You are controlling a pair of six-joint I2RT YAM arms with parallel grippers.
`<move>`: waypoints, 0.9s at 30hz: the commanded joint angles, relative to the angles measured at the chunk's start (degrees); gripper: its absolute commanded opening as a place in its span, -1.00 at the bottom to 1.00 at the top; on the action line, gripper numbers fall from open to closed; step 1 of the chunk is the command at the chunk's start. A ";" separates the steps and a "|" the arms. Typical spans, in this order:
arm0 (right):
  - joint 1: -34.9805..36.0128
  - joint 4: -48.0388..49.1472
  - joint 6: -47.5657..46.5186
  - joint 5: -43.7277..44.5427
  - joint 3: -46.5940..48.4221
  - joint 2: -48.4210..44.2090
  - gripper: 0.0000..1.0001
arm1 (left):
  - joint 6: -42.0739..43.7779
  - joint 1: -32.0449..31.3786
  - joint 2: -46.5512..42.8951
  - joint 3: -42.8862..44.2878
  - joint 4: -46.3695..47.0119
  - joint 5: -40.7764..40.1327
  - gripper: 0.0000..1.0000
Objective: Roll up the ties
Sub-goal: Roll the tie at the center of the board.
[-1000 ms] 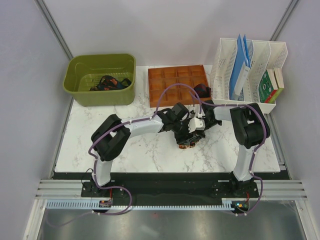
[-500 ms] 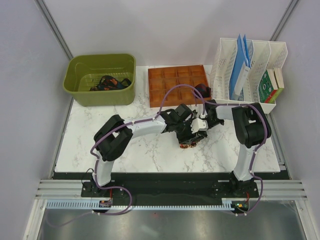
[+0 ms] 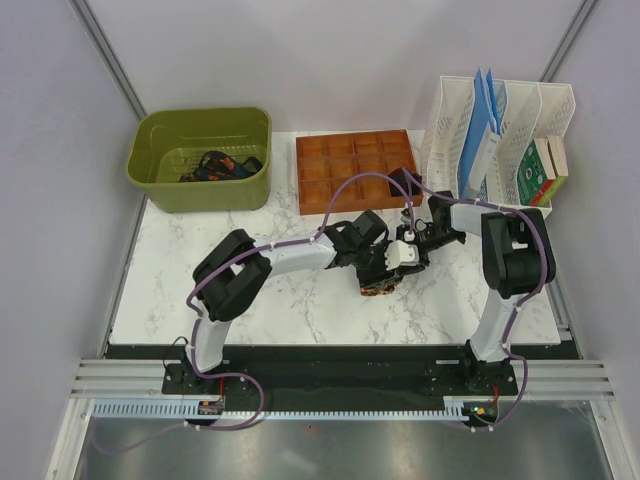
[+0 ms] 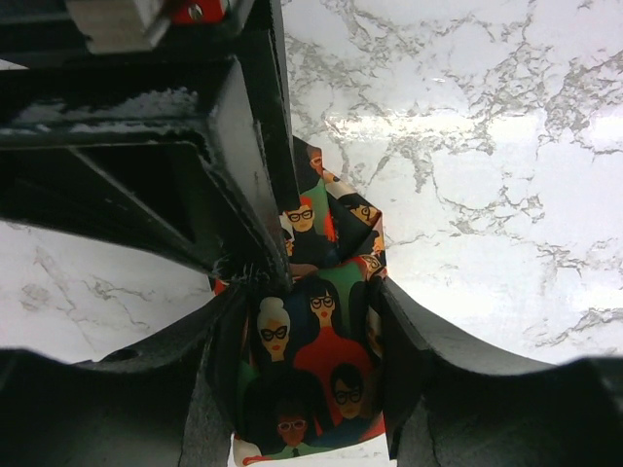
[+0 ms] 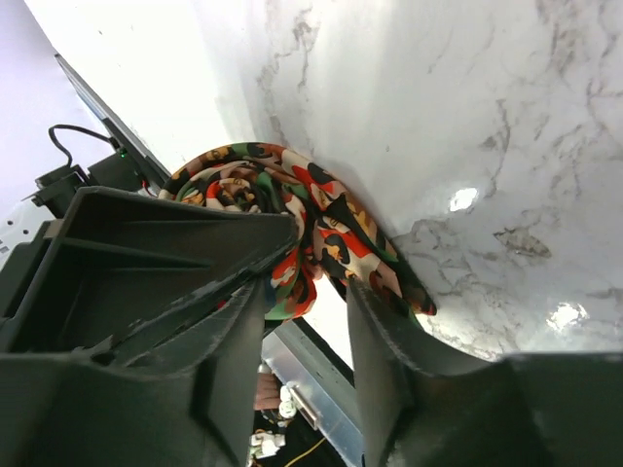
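The worktop [image 4: 487, 146] was a glossy, white marble-look surface veined in grey, with bright glare on it. The tie [image 4: 311, 360] was smooth printed cloth with a soft sheen. The left gripper [image 4: 307, 311] was matt black plastic, faintly grainy. The bin [image 3: 200, 190] was smooth green plastic, the tray [image 3: 340, 180] shiny brown plastic, and the file rack [image 3: 452, 120] white slotted plastic.

Black-and-white left arm [image 3: 290, 255] and right arm [image 3: 510, 250] hem in the speckled tie roll [image 3: 379, 290]; white marble surface [image 3: 170, 300] lies open front-left. Olive plastic tub [image 3: 200, 190], orange compartment tray [image 3: 330, 180], white file rack [image 3: 448, 120] line the back.
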 commanded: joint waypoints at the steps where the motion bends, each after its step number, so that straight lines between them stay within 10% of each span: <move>1: 0.20 3.09 1.93 -6.55 1.03 -3.80 0.03 | 2.38 -0.98 4.85 -2.76 -5.65 -0.15 -0.52; 27: 1.08 5.31 -2.19 -18.41 -4.86 -5.46 0.05 | 1.85 0.16 6.16 -0.29 -6.80 1.43 -0.52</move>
